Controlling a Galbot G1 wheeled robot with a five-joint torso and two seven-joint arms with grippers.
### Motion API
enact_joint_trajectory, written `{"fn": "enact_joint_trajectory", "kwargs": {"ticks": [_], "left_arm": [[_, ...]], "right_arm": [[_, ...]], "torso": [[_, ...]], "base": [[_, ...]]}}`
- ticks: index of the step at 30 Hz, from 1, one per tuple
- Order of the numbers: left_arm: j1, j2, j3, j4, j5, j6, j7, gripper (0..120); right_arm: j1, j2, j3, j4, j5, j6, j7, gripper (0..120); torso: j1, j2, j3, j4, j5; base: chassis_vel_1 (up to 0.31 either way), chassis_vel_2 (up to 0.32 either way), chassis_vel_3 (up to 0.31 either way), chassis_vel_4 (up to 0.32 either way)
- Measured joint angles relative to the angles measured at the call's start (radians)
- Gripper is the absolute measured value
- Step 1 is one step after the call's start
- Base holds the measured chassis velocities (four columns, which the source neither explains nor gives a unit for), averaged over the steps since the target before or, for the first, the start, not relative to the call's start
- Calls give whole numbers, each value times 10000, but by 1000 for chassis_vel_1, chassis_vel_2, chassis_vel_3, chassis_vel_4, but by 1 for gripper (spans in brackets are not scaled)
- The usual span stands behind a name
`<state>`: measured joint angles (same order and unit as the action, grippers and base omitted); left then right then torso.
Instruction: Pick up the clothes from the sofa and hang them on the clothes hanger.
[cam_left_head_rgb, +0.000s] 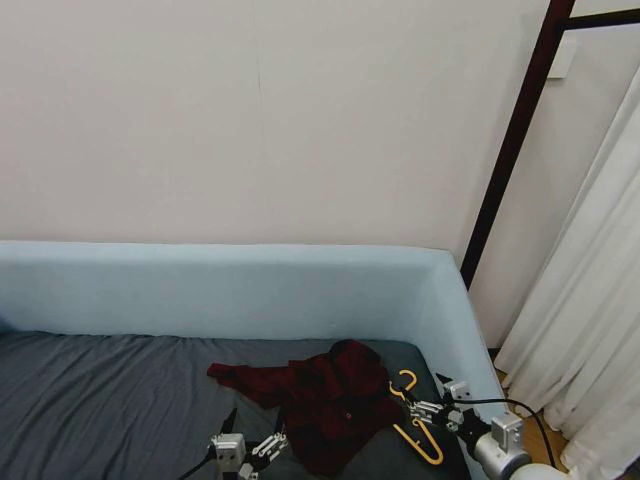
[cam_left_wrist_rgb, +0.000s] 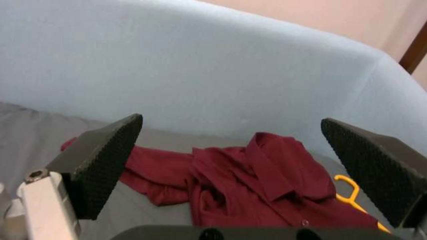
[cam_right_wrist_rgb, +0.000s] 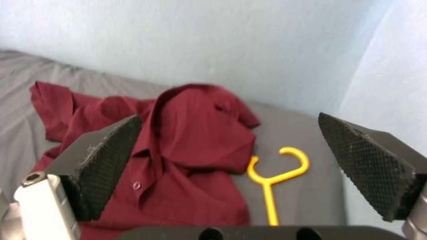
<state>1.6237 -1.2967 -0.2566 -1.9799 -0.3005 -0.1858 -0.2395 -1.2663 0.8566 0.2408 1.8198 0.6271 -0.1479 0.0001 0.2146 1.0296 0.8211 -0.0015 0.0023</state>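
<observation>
Down at the near edge of the sofa (cam_left_head_rgb: 250, 290), the left gripper (cam_left_head_rgb: 272, 442) hangs high over the grey seat with its jaws wide apart and nothing in them. It sits at about 7 o'clock from the shirt (cam_left_head_rgb: 325, 400), close to the hem. The right gripper (cam_left_head_rgb: 425, 409) is at 3 o'clock from the shirt, also with its jaws spread and empty, just by the hanger (cam_left_head_rgb: 418, 432). From here I can't tell whether it touches it.

The dark red shirt lies crumpled on the seat near the sofa's right-hand end. One sleeve is thrown out toward 9 o'clock and the collar is bunched up toward the pale blue backrest at 12. The yellow hanger lies flat on the seat against the shirt's 3 o'clock edge, hook toward 12.

Past the sofa's corner, at 1 o'clock, a dark rack post (cam_left_head_rgb: 510, 140) leans up the wall, with a white curtain (cam_left_head_rgb: 590, 330) beside it at 3 o'clock.
</observation>
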Motion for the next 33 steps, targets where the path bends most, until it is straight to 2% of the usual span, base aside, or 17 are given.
{"fn": "enact_joint_trajectory", "kwargs": {"ticks": [3,5,8,14,18,25,29,31,33], "left_arm": [[604,105,-474,-78,-53,-230,114,100],[664,112,-521,-79,-53,-267,120,100],[1186,103,-908,-134,-55,-578,139,99],[1556,17,-1090,-199,-9,-784,166,99],[1936,-109,-1211,-193,200,-1062,164,99],[2160,-211,-1287,-350,364,-1097,150,99],[2156,-306,-1298,-470,475,-1046,130,99],[2151,-320,-1298,-477,503,-1038,129,99],[2151,-336,-1310,-477,519,-1038,127,99]], "right_arm": [[938,348,-977,-1002,83,143,-70,100],[1025,386,-1073,-1079,92,153,-76,100],[2151,968,-2359,-2120,104,287,-250,100],[3025,1589,-3399,-3182,113,423,-383,100],[3853,2390,-4265,-4380,122,668,-431,100],[4592,3319,-4530,-5727,85,997,-591,100],[4888,3720,-4554,-6684,101,1000,-710,88],[4921,3798,-4548,-6928,94,1019,-755,86],[4926,3911,-4410,-7102,49,1224,-771,78]], "torso": [[0,0,1,5,4],[-1,0,1,6,4],[0,0,1,3,2],[-1,0,1,2,2],[0,0,1,2,2],[0,0,0,2,1],[0,0,0,1,2],[0,0,1,0,2],[0,0,1,-1,4]], "base": [[0,0,0,0],[0,0,0,0],[0,0,0,0],[0,0,0,0],[0,0,0,0],[0,0,0,0],[0,0,0,0],[0,0,0,0],[0,0,0,0]]}}
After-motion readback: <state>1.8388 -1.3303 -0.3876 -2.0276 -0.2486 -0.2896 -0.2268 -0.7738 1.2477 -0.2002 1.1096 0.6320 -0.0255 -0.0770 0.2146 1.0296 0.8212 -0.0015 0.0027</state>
